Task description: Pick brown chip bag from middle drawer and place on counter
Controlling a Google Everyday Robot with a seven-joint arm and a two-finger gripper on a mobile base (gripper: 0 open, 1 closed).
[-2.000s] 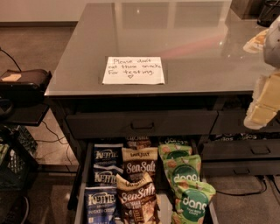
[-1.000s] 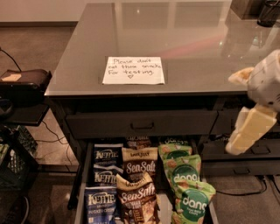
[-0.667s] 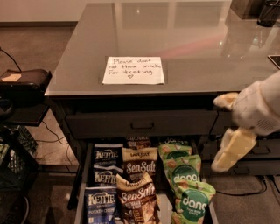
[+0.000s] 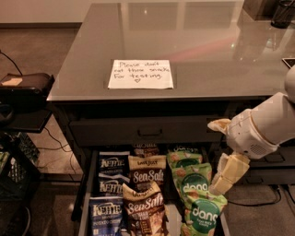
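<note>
The middle drawer (image 4: 85, 199) is pulled open below the counter (image 4: 193, 37). Down its centre stand brown chip bags with white "Sea Salt" script: one nearest me (image 4: 144, 211), one behind it (image 4: 146, 173), and a third mostly hidden at the back. My gripper (image 4: 215, 156) hangs from the white arm (image 4: 262, 126) at the right, over the drawer's right side above the green Dang bags (image 4: 196, 184). Its cream fingers are spread apart and hold nothing. It is to the right of the brown bags and does not touch them.
Blue Kettle bags (image 4: 110, 184) fill the drawer's left column. The shut upper drawer (image 4: 150, 131) has a front handle. A white handwritten note (image 4: 140, 73) lies on the counter. A black box (image 4: 25, 85) and a crate (image 4: 14, 173) stand at the left, and dark objects (image 4: 281, 11) at the counter's far right.
My arm has come down and to the left, from beside the counter's right edge to over the right side of the open drawer. The bags have not moved.
</note>
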